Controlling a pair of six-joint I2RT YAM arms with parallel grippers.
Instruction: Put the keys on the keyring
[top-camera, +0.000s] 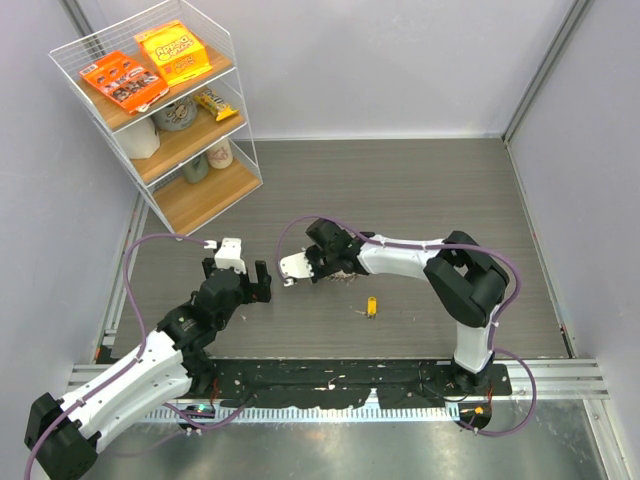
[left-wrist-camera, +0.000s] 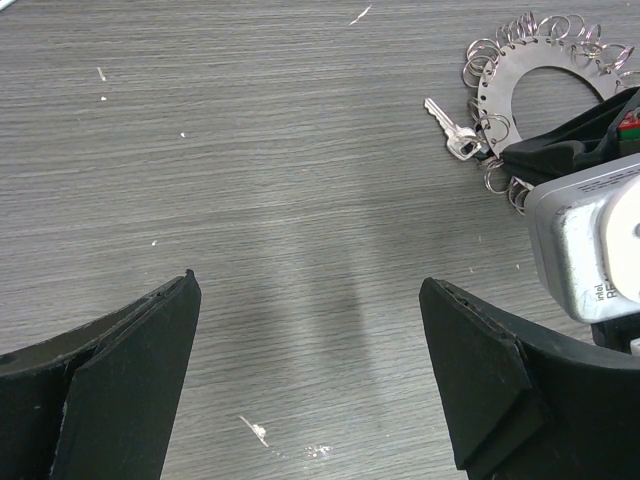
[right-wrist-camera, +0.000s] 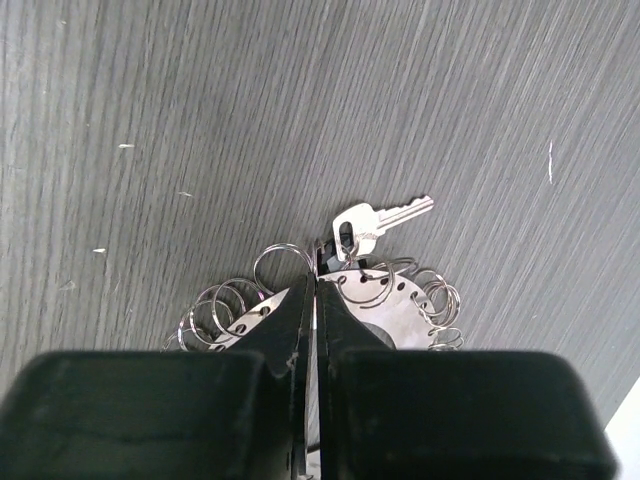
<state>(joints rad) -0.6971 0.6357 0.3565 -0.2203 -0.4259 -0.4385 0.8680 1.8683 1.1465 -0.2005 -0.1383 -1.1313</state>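
The keyring (right-wrist-camera: 400, 300) is a flat silvery disc with a wide middle hole and many small wire rings round its rim. It also shows in the left wrist view (left-wrist-camera: 495, 95) and, small, under the right arm in the top view (top-camera: 342, 276). My right gripper (right-wrist-camera: 315, 282) (top-camera: 325, 264) is shut on the disc's rim. The plain silver key (right-wrist-camera: 372, 222) (left-wrist-camera: 447, 128) lies at the rim, and a small ring seems to pass through its head hole. The yellow-headed key (top-camera: 371, 307) lies alone on the table, nearer the arm bases. My left gripper (left-wrist-camera: 308, 290) (top-camera: 238, 287) is open and empty, left of the keyring.
A wire shelf rack (top-camera: 160, 110) with snack boxes and jars stands at the back left. The right wrist's silver camera housing (left-wrist-camera: 590, 250) fills the right side of the left wrist view. Walls close the table on the left, back and right.
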